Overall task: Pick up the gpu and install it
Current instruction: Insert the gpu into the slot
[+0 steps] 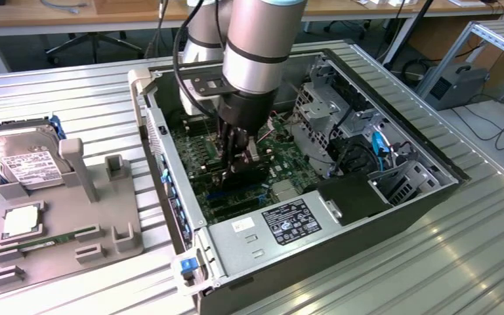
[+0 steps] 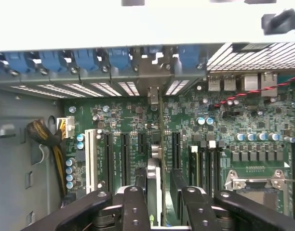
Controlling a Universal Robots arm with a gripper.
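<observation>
The gpu (image 2: 155, 168) stands edge-on in a slot of the green motherboard (image 2: 234, 120), its silver bracket (image 2: 153, 94) against the case's rear wall. My gripper (image 2: 159, 195) straddles the card, one black finger (image 2: 136, 202) on each side, and a small gap shows between the card and the other finger (image 2: 188, 202). The fingers stand open. In the exterior view my gripper (image 1: 239, 164) reaches straight down into the open computer case (image 1: 409, 197), with the dark gpu (image 1: 245, 178) just below it on the board.
A grey fixture (image 1: 68, 216) on the exterior view's left holds a hard drive (image 1: 24, 164), a memory stick (image 1: 46, 240) and a processor (image 1: 20, 221). Inside the case are the power supply (image 1: 278, 226), a drive cage (image 1: 322, 111), a cable bundle (image 2: 46, 139) and the processor socket (image 2: 256, 185).
</observation>
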